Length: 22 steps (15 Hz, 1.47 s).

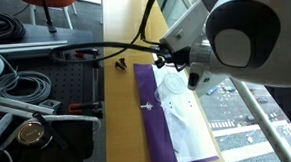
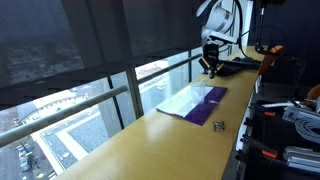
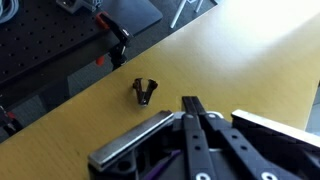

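My gripper reaches in from the bottom of the wrist view, its two black fingers pressed together with nothing visible between them. It hangs over the yellow wooden counter. A small black staple remover lies on the wood just ahead and to the left of the fingertips, apart from them. In an exterior view the gripper is near the far end of a purple cloth that carries a white sheet, with the staple remover beside it. The gripper also hovers above the cloth's far end.
A small white plastic piece rests on the purple cloth. A black perforated bench with red clamps and coiled cables borders the counter. A window with a railing runs along the other side.
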Each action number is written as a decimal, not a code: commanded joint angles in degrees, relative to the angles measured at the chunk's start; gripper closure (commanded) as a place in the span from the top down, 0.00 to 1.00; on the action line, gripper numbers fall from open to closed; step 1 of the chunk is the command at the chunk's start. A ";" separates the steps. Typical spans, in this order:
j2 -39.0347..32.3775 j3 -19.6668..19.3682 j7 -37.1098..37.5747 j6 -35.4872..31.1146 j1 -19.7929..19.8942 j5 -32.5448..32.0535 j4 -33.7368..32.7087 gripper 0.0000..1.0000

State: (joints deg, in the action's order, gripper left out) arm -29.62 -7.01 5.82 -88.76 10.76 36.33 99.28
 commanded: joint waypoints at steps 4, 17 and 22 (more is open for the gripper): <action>-0.43 -0.19 0.03 7.62 4.25 2.91 -6.34 0.00; -7.50 -0.17 1.51 17.58 10.16 15.38 -16.87 0.00; -6.02 0.33 2.94 16.27 6.26 17.81 -14.15 0.00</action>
State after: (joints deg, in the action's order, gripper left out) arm -36.51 -6.74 6.81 -72.92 18.58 52.21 84.08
